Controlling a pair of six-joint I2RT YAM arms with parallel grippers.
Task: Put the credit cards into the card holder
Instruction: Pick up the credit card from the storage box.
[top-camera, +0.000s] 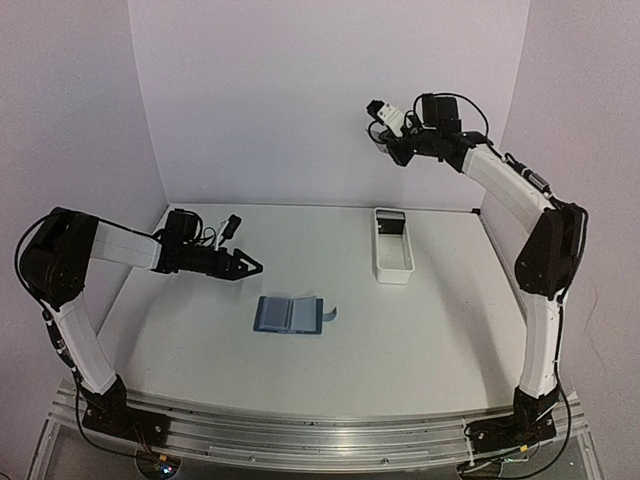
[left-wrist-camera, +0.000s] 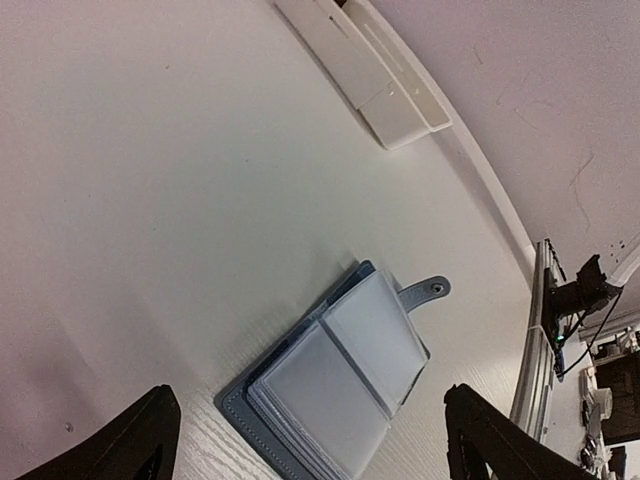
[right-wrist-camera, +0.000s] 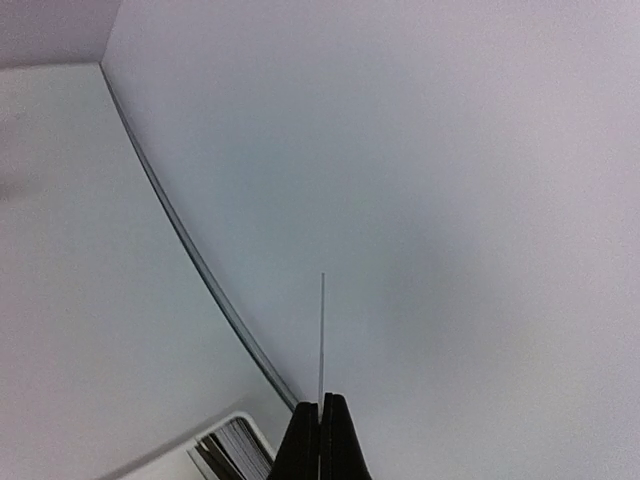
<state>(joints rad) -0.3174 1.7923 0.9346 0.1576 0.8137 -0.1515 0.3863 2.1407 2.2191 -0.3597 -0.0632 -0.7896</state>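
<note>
The card holder (top-camera: 290, 314) lies open on the table, dark blue with pale pocket pages up and its snap tab (left-wrist-camera: 428, 291) sticking out to the side. The left wrist view shows the card holder (left-wrist-camera: 335, 380) below and between the spread black fingers (left-wrist-camera: 115, 445). My left gripper (top-camera: 250, 266) hovers open just left of and behind it, holding nothing. Raised high above the table's back right, my right gripper (top-camera: 384, 140) is shut on a credit card. Edge-on, that card (right-wrist-camera: 321, 330) appears as a thin line rising from the closed right gripper (right-wrist-camera: 322, 408).
A long white tray (top-camera: 393, 262) stands at the back right with more cards (top-camera: 390, 225) stacked in its far end. The same tray (right-wrist-camera: 205, 435) shows below the right gripper, and the tray (left-wrist-camera: 365, 75) also lies far from the left gripper. Walls enclose the table.
</note>
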